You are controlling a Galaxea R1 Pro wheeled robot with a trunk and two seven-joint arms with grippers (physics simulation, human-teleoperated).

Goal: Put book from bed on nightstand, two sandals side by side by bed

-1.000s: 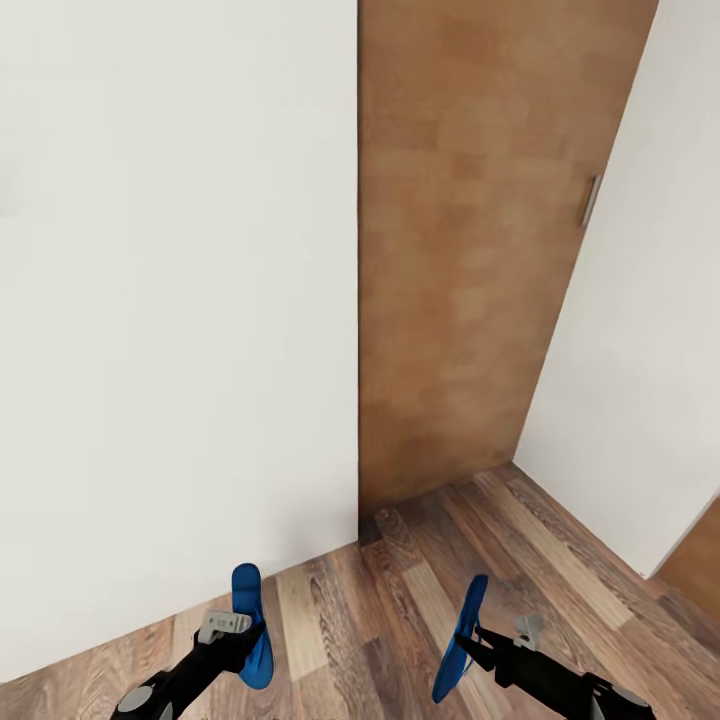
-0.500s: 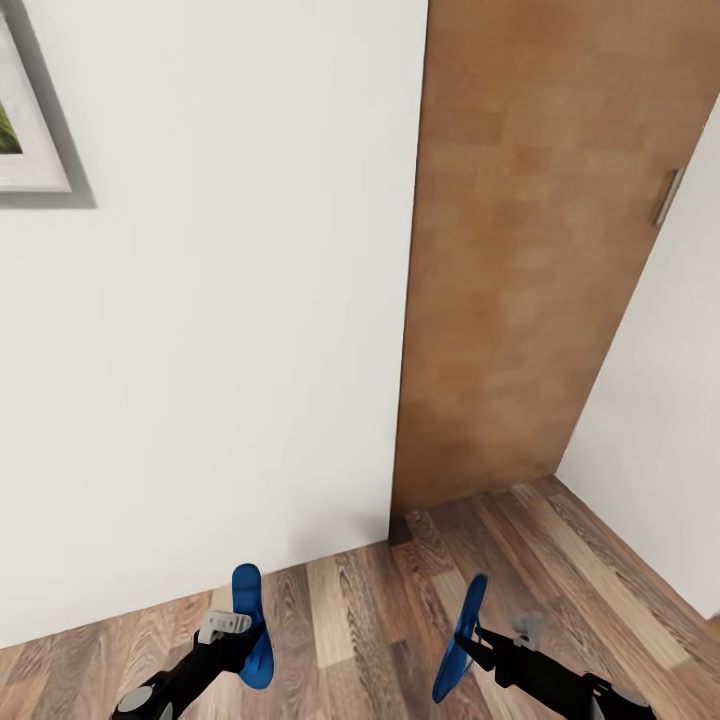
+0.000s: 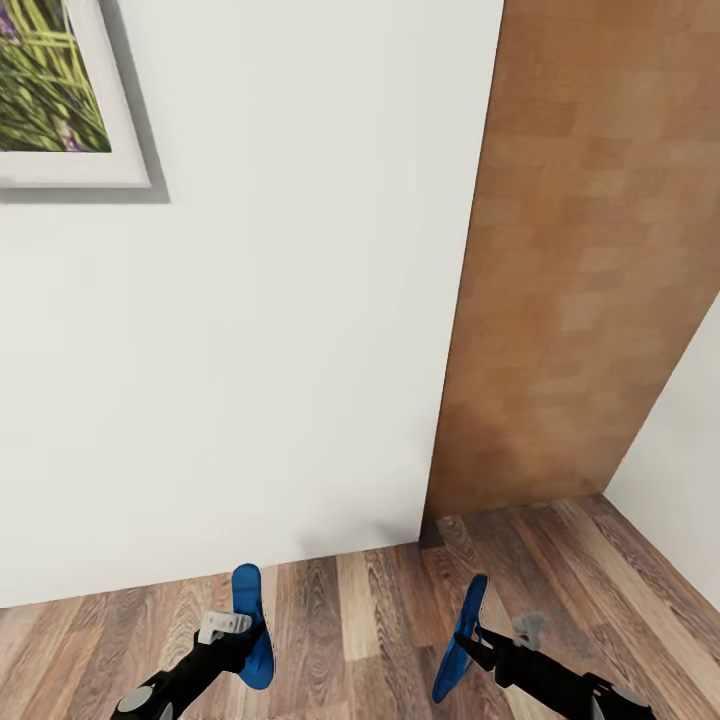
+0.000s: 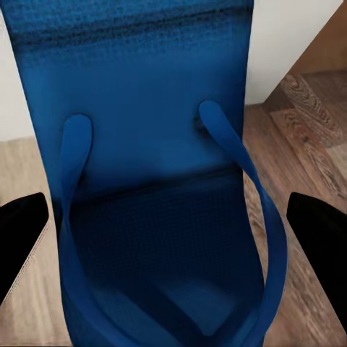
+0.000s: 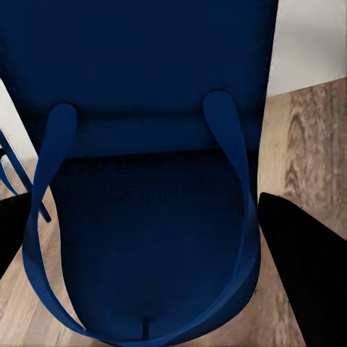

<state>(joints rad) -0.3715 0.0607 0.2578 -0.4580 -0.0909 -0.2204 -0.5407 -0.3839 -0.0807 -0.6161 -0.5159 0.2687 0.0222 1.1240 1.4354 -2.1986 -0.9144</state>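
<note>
Each of my grippers carries one bright blue sandal above the wood-plank floor. In the head view my left gripper (image 3: pixel 245 640) is shut on the left sandal (image 3: pixel 250 615), which stands on edge and points toward the wall. My right gripper (image 3: pixel 468 640) is shut on the other sandal (image 3: pixel 460 640), held nearly edge-on. Close up, the left sandal (image 4: pixel 152 166) shows its straps between the black fingers (image 4: pixel 22 231). The right sandal (image 5: pixel 144 181) sits likewise between the right black fingers (image 5: pixel 303 267). The book, the bed and the nightstand are out of view.
A white wall (image 3: pixel 260 330) stands close ahead, with a framed picture of green plants (image 3: pixel 60 100) at the upper left. A wooden door panel (image 3: pixel 590 270) fills the corner to the right, and another white wall (image 3: pixel 680 480) closes the far right. Plank floor (image 3: pixel 370 620) lies below.
The whole head view has shifted rightward, so the camera has turned left: the door slid right and the framed picture came into view. Both sandals stay held as before.
</note>
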